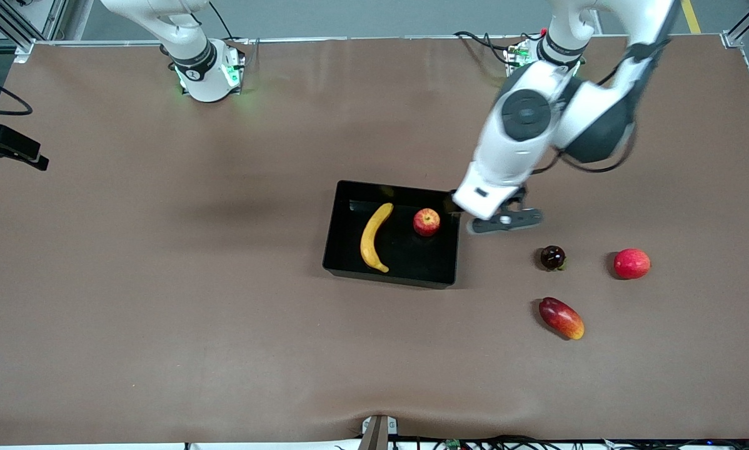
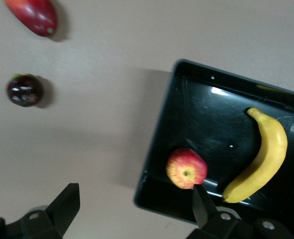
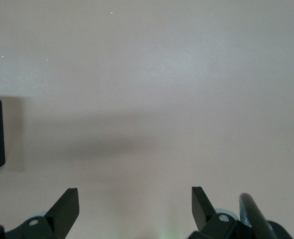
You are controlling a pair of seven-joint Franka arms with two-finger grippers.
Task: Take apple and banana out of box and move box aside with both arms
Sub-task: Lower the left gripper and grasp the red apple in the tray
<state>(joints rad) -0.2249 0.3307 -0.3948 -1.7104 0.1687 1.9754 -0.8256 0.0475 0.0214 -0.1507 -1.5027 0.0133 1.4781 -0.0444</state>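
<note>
The black bin (image 1: 340, 232) sits mid-table. The yellow banana (image 1: 374, 237) and the red apple with yellow flecks (image 1: 426, 222) lie inside it, apart from each other. My left gripper (image 1: 502, 220) hangs open and empty just over the bin's corner at the left arm's end. The left wrist view shows the left gripper (image 2: 134, 199) with its fingers wide apart, over the bin (image 2: 159, 144), with the apple (image 2: 186, 168) and the banana (image 2: 262, 157) in it. My right gripper (image 3: 134, 196) is open and empty over bare table. It shows at the left edge of the front view.
Toward the left arm's end lie a dark round fruit (image 1: 552, 257), a plain pinkish-red round fruit (image 1: 631, 263) and a red-orange mango (image 1: 561, 317). The left wrist view shows the dark fruit (image 2: 24, 90) and the mango (image 2: 33, 16). My right gripper (image 1: 12, 147) overhangs the right arm's end.
</note>
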